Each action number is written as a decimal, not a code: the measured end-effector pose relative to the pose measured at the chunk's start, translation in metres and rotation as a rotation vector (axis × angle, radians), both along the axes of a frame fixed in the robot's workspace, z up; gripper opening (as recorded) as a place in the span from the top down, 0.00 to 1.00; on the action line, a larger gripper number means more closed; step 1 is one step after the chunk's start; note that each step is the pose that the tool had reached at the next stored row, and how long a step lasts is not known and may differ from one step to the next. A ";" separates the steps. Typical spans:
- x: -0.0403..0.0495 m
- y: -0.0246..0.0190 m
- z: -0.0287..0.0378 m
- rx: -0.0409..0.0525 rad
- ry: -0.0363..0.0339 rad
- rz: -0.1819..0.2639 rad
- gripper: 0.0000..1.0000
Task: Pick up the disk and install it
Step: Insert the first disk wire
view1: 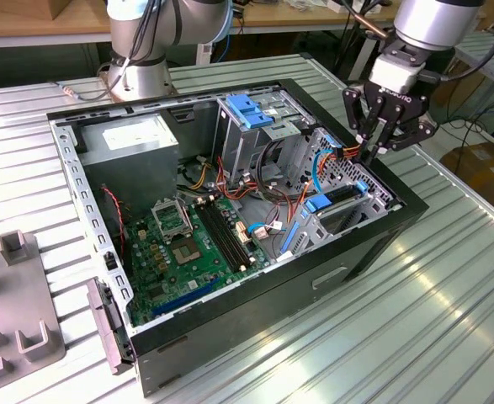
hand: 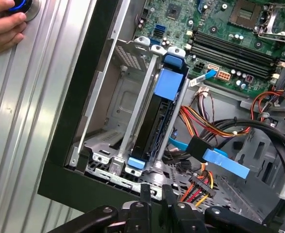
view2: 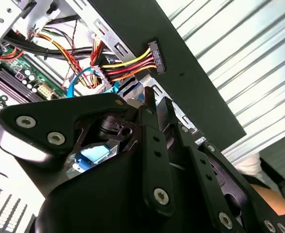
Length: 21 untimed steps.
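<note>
The disk (view1: 341,199) sits edge-up in the metal drive cage at the end of the open computer case (view1: 255,311) on the exterior view's right. In the first wrist view the disk (hand: 149,128) is a dark slab between two metal rails, with blue carrier tabs at both ends. My gripper (view1: 373,151) hangs just above and beyond that cage, over the case wall. Its fingers are slightly apart, as seen in both wrist views (view2: 156,104) (hand: 155,191). It does not touch the disk.
A loose power connector (view2: 154,56) with red, yellow and black wires lies near the fingertips, beside a blue cable plug (hand: 225,162). A taller cage with a blue latch (view1: 251,109), the motherboard (view1: 188,244) and power supply (view1: 137,143) occupy the case. A hand (hand: 4,26) rests on a button on the table.
</note>
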State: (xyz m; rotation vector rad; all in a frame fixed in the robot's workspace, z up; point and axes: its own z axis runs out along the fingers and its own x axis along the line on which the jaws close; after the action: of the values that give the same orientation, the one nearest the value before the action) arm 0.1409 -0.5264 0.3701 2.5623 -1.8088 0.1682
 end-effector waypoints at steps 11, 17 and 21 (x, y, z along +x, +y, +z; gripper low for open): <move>0.0009 0.0038 0.0001 -0.0225 -0.0075 0.075 0.69; 0.0016 0.0047 0.0002 -0.0248 -0.0361 0.114 0.69; 0.0016 0.0047 0.0002 -0.0233 -0.0435 0.212 0.69</move>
State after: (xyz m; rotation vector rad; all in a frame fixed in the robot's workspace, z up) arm 0.1425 -0.5217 0.3703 2.7500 -1.5337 0.2454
